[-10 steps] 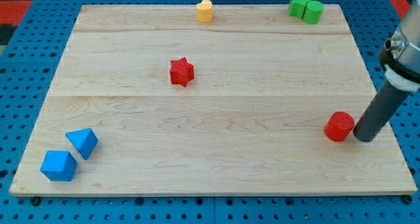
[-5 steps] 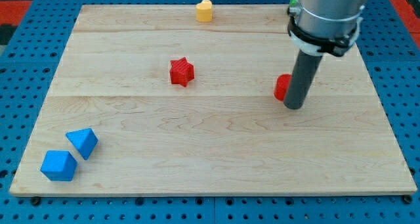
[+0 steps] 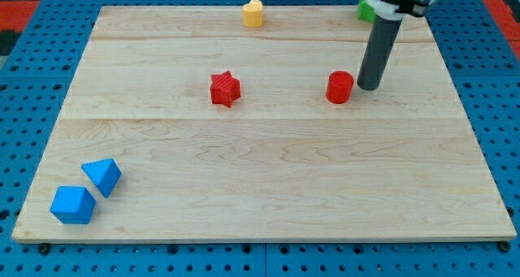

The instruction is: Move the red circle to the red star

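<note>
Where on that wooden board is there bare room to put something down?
The wide stretch below the red star and red circle, right of the two blue blocks, is bare. It is crowded at the top right, where my tip stands beside the circle, below a green block.

A pale wooden table (image 3: 268, 204) of joined planks lies on a blue pegboard base (image 3: 32, 74). Near the view's top edge, left of centre, stands a small yellow block (image 3: 253, 13) with a rounded top. At the view's top right a green block (image 3: 366, 10) shows only in part, its shape unclear. Near the view's bottom left corner sit two blue blocks just beside each other: a blue triangular block (image 3: 102, 176) and, below and to its left, a blue faceted block (image 3: 72, 205).
</note>
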Motion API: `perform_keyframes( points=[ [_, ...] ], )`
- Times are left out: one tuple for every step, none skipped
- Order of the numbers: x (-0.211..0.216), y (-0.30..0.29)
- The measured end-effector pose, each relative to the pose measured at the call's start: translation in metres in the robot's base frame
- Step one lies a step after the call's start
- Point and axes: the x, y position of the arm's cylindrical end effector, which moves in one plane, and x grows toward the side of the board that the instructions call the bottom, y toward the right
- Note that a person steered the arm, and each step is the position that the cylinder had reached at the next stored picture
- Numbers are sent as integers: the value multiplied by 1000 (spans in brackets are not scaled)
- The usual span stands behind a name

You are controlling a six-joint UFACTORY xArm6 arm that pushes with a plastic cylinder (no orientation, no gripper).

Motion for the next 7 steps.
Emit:
perform_keyframes(
  points=[
    [2,-38],
    [2,-61],
    [17,-49],
    [28,-63],
    [30,-129],
    [28,-167],
    [21,-138]
  ],
)
